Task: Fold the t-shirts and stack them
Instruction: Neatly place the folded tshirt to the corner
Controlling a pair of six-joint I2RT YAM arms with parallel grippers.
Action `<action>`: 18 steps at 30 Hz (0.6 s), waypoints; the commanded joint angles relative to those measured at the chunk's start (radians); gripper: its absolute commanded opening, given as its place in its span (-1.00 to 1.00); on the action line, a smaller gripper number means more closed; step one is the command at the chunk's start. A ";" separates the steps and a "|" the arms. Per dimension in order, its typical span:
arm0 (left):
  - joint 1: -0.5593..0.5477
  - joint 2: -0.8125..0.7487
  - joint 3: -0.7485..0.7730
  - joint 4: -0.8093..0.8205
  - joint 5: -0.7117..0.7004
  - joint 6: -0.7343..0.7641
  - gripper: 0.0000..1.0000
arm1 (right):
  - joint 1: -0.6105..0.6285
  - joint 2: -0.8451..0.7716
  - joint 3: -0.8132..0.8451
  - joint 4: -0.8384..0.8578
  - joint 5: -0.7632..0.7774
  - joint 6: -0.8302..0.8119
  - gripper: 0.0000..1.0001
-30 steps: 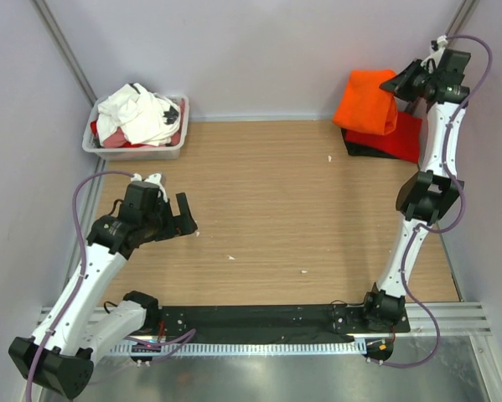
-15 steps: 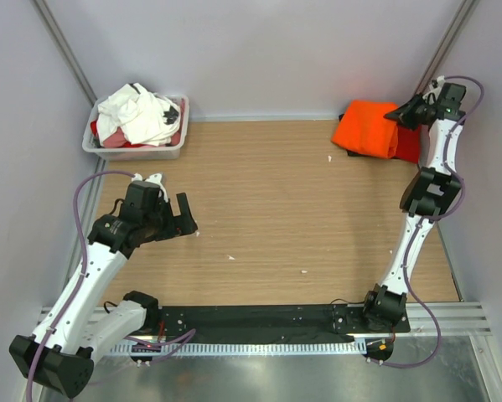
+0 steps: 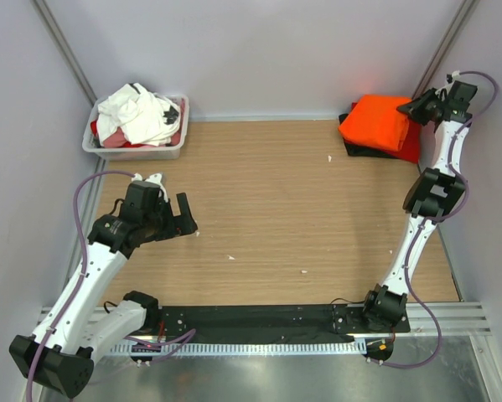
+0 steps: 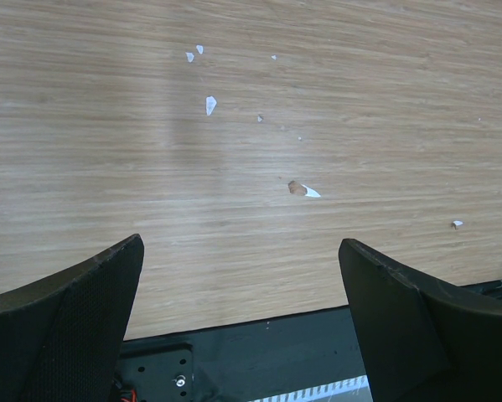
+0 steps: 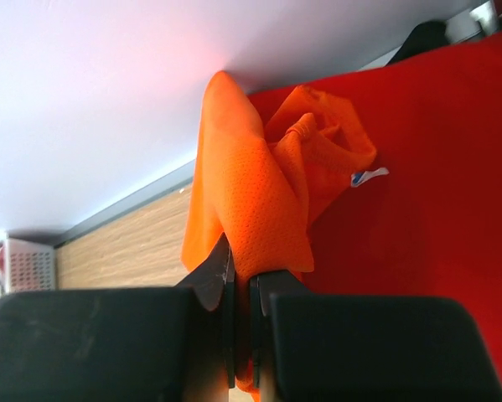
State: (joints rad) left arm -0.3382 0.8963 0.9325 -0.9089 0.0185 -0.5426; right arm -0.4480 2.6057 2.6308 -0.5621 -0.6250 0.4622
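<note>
1. Cloth of bright orange mesh-knit t-shirt (image 3: 375,122): soft, light and limp by the look. Likely to sag and unfold from a single pinch; no risk of breakage, little slip against the pads.
2. Best taken at a folded edge, through several layers at once, to keep the fold together. Not at a lone corner, for fear of the bundle falling open.
3. Right end effector (image 5: 240,280): pressed together on a bunched fold of the orange cloth, fabric rising from between the jaws.
4. Lies at far right corner of wooden counter (image 3: 267,201), on top of flat red t-shirt (image 5: 435,184), with black cloth layer (image 3: 361,149) beneath. Pinched part toward the wall, bulk spreading away from the end effector toward the counter's middle.
5. Left end effector (image 4: 242,285): spread wide over bare wood, holding nothing, well apart from the stack.
6. Crumpled white shirts (image 3: 137,113) in white plastic tub (image 3: 133,152) at far left corner, near neither end effector.
</note>
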 commanded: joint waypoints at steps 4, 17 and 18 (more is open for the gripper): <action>0.007 -0.007 -0.003 0.031 -0.012 -0.007 0.99 | -0.018 0.004 -0.006 0.145 0.159 -0.042 -0.92; 0.007 0.000 -0.001 0.028 -0.038 -0.008 0.99 | -0.018 0.142 -0.040 0.380 0.320 -0.100 -0.46; 0.007 0.001 -0.001 0.030 -0.041 -0.008 0.99 | -0.018 0.151 -0.043 0.386 0.324 -0.112 -0.38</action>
State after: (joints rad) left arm -0.3382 0.8967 0.9325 -0.9089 0.0074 -0.5434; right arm -0.4305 2.7239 2.6007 -0.2554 -0.4191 0.3504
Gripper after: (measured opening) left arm 0.996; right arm 0.280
